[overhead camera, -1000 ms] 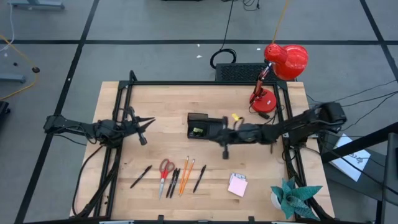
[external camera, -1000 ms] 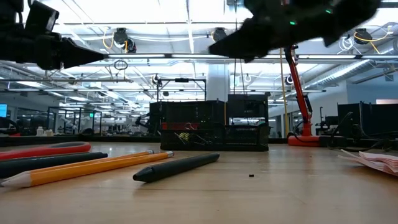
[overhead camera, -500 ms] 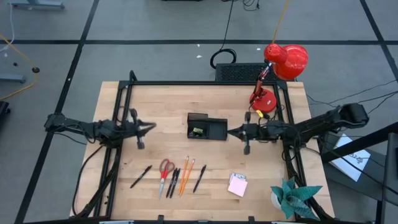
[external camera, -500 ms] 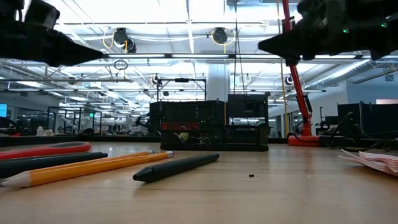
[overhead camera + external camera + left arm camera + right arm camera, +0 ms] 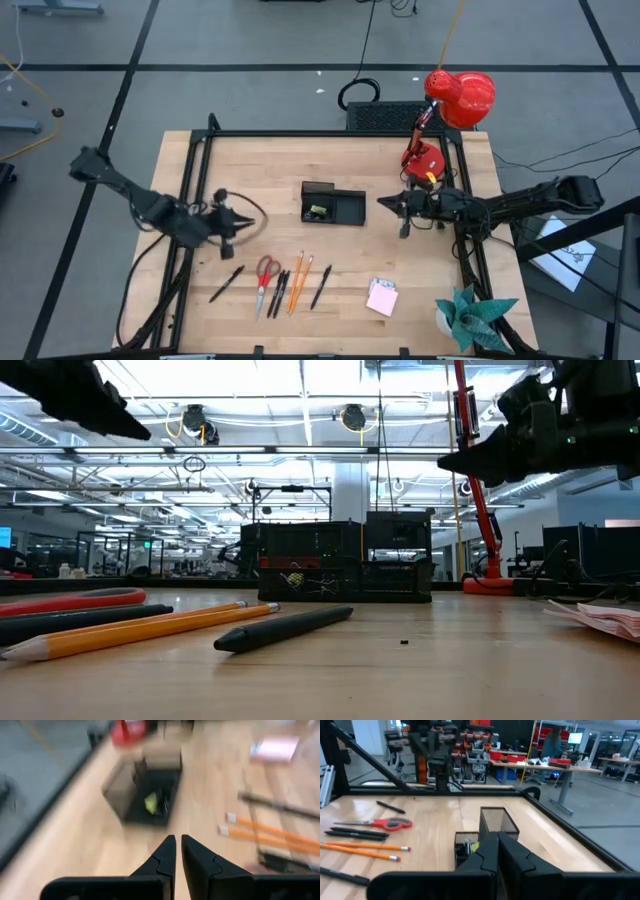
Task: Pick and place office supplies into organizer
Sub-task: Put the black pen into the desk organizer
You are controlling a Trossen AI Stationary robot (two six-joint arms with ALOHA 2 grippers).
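Both arms are hovering above the wooden surface (image 5: 270,160), each carrying nothing.

Left to right in the high view: the left gripper (image 5: 243,222) is hanging over the surface with jaws nearly closed and empty; below it the supplies are lying in a row, namely a black pen (image 5: 226,283), red-handled scissors (image 5: 265,279), more black pens (image 5: 280,292), orange pencils (image 5: 300,281), another pen (image 5: 321,285), then the pink sticky-note pad (image 5: 382,297). The organizer (image 5: 333,204) is sitting mid-surface; the right gripper (image 5: 384,204), jaws shut, is hovering just beside it. Pencils and pens are probably light, stiff and prone to rolling, best pinched mid-shaft. No legible writing is showing.
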